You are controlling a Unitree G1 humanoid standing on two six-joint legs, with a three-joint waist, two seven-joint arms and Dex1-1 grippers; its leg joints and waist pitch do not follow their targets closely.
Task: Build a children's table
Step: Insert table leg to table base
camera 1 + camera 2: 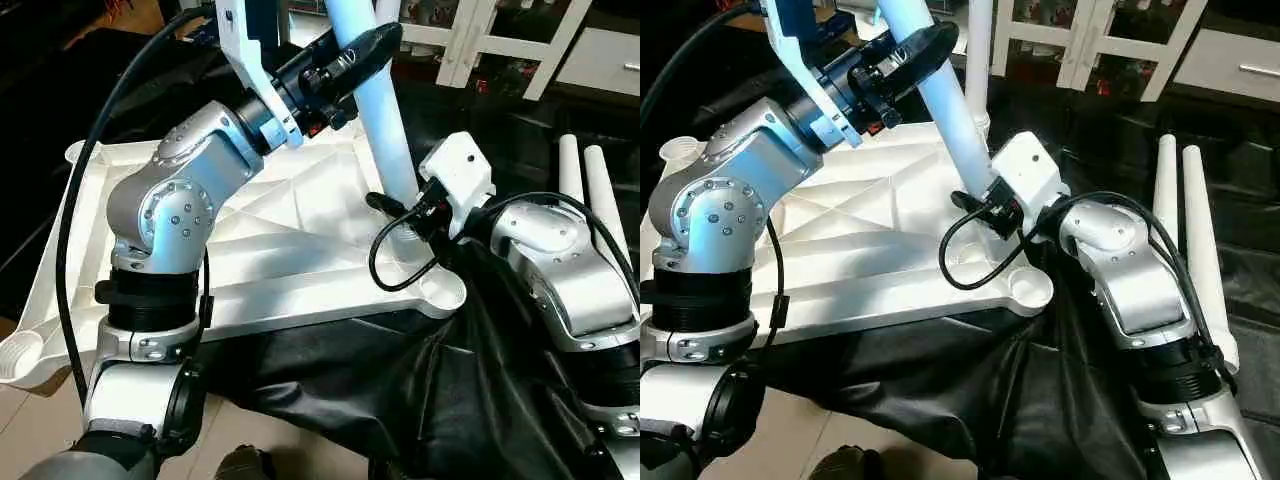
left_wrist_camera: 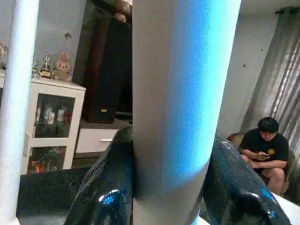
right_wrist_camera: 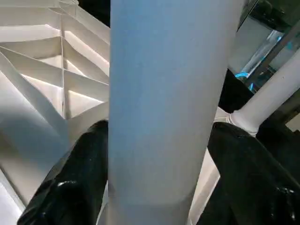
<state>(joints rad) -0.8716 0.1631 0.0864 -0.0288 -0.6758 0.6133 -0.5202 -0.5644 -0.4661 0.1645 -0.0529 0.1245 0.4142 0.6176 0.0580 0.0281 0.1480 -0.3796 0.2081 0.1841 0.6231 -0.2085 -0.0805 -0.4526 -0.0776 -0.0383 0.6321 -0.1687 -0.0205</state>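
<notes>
I see the white children's table top lying ribs-up at frame centre on the black-draped tabletop. My left claw grips the leaning leg high up; my right claw clasps it just above its socket. Two spare legs lie right.

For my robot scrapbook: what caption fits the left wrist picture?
Left gripper clamped around a white table leg.
</notes>
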